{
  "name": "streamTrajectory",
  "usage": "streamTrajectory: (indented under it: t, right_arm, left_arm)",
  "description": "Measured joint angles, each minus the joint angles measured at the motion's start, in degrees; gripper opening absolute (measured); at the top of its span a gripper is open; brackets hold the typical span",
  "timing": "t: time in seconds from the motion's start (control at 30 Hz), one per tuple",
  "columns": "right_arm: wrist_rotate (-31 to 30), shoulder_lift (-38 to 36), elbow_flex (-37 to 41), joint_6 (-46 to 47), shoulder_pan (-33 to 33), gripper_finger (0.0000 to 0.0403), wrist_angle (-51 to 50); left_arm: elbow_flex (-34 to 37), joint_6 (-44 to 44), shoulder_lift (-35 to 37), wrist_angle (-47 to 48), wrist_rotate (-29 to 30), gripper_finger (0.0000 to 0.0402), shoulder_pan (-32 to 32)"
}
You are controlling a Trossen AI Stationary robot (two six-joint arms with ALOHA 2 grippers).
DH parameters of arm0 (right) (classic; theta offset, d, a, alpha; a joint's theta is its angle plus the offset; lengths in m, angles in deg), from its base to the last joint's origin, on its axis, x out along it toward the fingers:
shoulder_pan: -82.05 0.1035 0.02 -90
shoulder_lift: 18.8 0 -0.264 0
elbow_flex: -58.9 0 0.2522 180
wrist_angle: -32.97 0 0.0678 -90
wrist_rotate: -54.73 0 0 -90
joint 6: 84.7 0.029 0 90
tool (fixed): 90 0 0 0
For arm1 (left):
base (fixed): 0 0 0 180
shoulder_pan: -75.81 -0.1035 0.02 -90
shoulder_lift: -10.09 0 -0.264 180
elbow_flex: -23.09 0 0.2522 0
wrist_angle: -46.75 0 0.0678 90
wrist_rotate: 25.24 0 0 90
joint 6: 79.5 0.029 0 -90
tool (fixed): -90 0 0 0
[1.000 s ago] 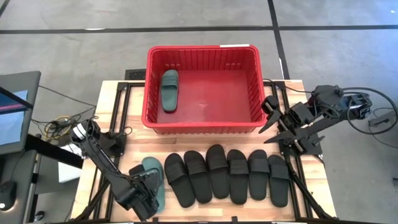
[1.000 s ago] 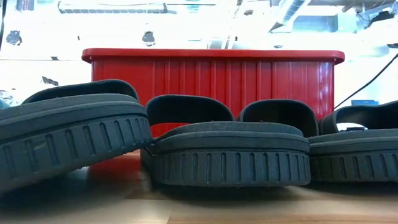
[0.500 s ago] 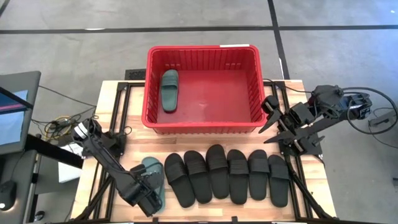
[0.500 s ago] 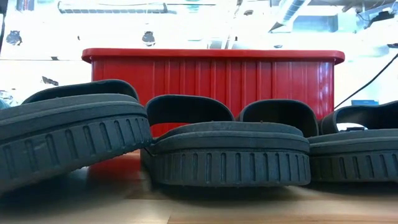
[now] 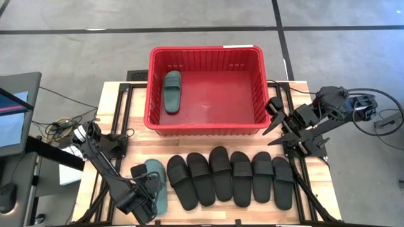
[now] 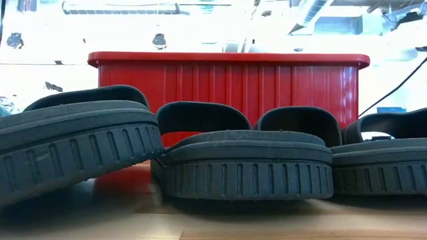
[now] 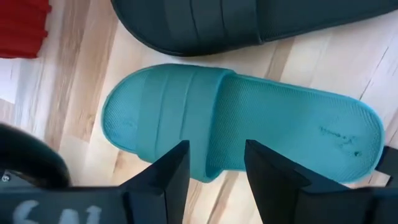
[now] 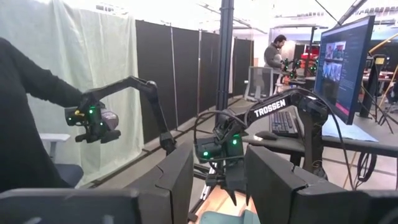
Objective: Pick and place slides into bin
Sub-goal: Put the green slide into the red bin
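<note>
Left gripper (image 7: pixel 214 171) hangs partly open over the green slide (image 7: pixel 242 134) at the tabletop's (image 5: pixel 113 113) near-left corner; right gripper (image 8: pixel 217 180), released, waits far right.

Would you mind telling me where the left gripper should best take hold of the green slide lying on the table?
Probably across the green slide near its strap, from straight above. It lies flat, sole down, and the open left gripper hangs right over it; the neighbouring black slide lies close beside it, leaving little room for a side approach.
</note>
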Motion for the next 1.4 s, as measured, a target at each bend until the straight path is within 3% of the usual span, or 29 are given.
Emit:
streamTrajectory:
  t: [0.17,0.5,0.87,1.13,1.4]
  right_arm:
    - [0.01,0.15,0.00,0.00,0.00,0.0132,-0.78]
    - [0.01,0.13,0.00,-0.01,0.00,0.0132,-0.84]
    - [0.01,0.13,0.00,-0.19,0.00,0.0132,-0.91]
    - [0.01,0.13,0.00,-0.67,0.00,0.0132,-0.88]
    - [0.01,0.13,0.00,-0.54,0.00,0.0132,-0.91]
  left_arm:
    - [0.00,-0.64,-0.36,-0.07,0.59,0.0162,0.04]
    - [0.30,6.26,-4.67,0.71,3.67,0.0195,-0.20]
    - [0.61,6.02,-9.02,0.95,1.92,0.0197,-0.38]
    - [0.66,2.89,-9.31,6.01,4.39,0.0197,-1.03]
    - [0.68,4.20,-10.05,3.49,4.11,0.0197,-1.14]
